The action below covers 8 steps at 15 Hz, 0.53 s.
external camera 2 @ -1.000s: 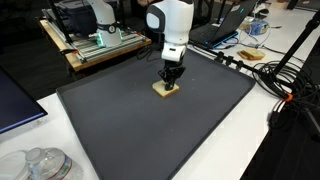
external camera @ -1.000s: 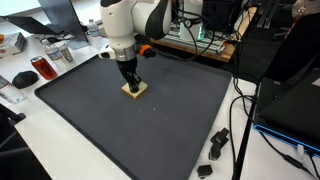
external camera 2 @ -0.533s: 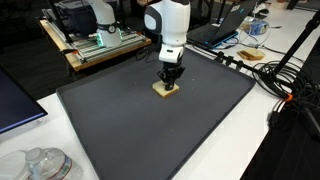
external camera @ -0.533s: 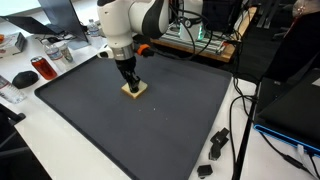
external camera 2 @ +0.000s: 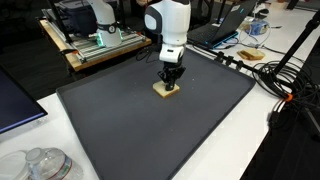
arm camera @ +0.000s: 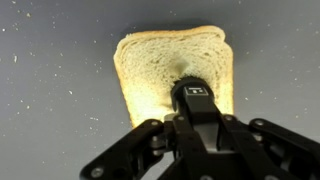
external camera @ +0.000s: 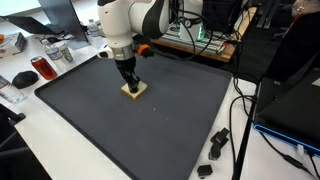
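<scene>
**Exterior view, arm at upper left.** The arm reaches down from the back edge of a dark mat (external camera: 160, 125) that covers most of the table. The gripper (external camera: 130, 84) points straight down, its tip over a bread slice (external camera: 139, 91). The bread lies flat on the mat, near the back edge. The jaws are closed on a black object, and the bread is not lifted. Left of the mat are a red can (external camera: 43, 68) and a dark mouse (external camera: 23, 78). Off the mat's near right corner lie black clips (external camera: 215, 145).

**Exterior view, arm at upper centre.** The gripper (external camera 2: 171, 83) stands upright over the bread (external camera 2: 162, 92), which lies flat on the mat (external camera 2: 140, 130), well inside its edges and toward the far side. The fingers hold a black object against the slice's top face. A plastic bottle (external camera 2: 40, 165) sits at the near left corner of the table, and cables (external camera 2: 285, 85) run along the right.

**Wrist view.** The bread (arm camera: 150, 65) fills the upper middle of the frame, crust all round, flat on the speckled mat (arm camera: 50, 100). The gripper (arm camera: 194, 90) enters from below. Its fingers are closed on a black object, and its tip touches the slice right of its centre. They hold it on the crumb rather than pinching an edge.
</scene>
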### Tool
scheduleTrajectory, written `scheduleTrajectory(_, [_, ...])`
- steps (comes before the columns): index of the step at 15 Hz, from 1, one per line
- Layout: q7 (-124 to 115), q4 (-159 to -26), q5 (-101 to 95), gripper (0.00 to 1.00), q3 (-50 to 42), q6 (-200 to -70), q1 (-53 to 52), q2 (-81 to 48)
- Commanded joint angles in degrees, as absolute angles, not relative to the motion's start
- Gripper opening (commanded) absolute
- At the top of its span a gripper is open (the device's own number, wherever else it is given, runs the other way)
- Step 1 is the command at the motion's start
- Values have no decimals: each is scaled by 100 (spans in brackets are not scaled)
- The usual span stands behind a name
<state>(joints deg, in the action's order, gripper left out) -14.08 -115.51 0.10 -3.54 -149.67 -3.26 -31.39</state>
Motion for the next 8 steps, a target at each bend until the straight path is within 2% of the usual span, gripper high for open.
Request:
scheduleTrajectory(1, [-1609, -11691, -168, 5, -535, -15611, -554, -3233])
scheduleTrajectory(4, [-1591, -11782, -159, 5, -596, -15928, -642, -3297])
scheduleTrajectory(8, [-1461, -11650, -106, 5, -564, -15539, -617, -3399])
